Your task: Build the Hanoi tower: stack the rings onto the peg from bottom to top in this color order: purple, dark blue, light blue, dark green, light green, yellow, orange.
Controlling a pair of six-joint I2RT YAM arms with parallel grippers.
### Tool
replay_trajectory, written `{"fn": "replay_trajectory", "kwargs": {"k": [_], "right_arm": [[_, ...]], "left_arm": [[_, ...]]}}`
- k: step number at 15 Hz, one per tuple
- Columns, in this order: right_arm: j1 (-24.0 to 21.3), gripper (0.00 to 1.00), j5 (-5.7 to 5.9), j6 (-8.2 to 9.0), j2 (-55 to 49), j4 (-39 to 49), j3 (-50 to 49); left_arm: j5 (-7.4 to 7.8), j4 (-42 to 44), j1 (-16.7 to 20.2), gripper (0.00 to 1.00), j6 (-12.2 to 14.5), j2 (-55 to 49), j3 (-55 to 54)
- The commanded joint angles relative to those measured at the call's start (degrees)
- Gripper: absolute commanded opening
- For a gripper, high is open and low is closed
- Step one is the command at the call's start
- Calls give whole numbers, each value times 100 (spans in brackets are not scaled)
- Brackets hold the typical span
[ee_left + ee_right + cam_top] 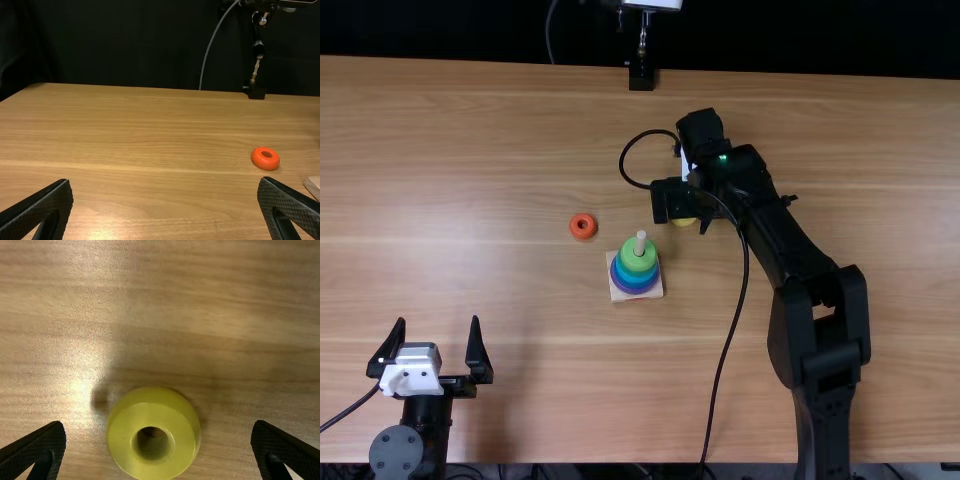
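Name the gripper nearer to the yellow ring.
Right. The right gripper is open over the yellow ring; the left gripper is well away, at the near left of the table.

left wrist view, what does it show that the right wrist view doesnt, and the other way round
Left wrist view: the orange ring, plus a black stand and grey cable at the far edge.
Right wrist view: the yellow ring, lying on the wood, hole up.
Both: the wooden table, and an open tool each, left tool and right tool.
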Motion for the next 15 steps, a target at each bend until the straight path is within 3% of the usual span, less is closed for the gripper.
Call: {"fn": "replay_trajectory", "kwargs": {"k": [1,2,3,5,7,10,12,15], "right_arm": [[-7,84,1,31,69,-18,130],[-7,53,-9,31,69,-18,103],[2,37,1,20,69,-18,77],[2,24,-9,-12,69,-18,77],[2,29,-9,-12,69,-18,95],[19,46,1,-1,175,-18,139],[37,70,1,-1,210,-102,147],[55,91,22,-22,228,-324,156]], "left_arm": [[-75,-217,50,100,-1,-62,-40],[-75,-227,50,100,-1,-62,-40],[-75,-217,50,100,-1,-62,-40],[-75,-217,50,100,-1,-62,-40],[-75,-217,50,100,-1,-62,-40],[-75,-227,50,100,-1,-62,-40],[-75,-227,50,100,-1,-62,-40],[-75,-227,50,100,-1,-62,-40]]}}
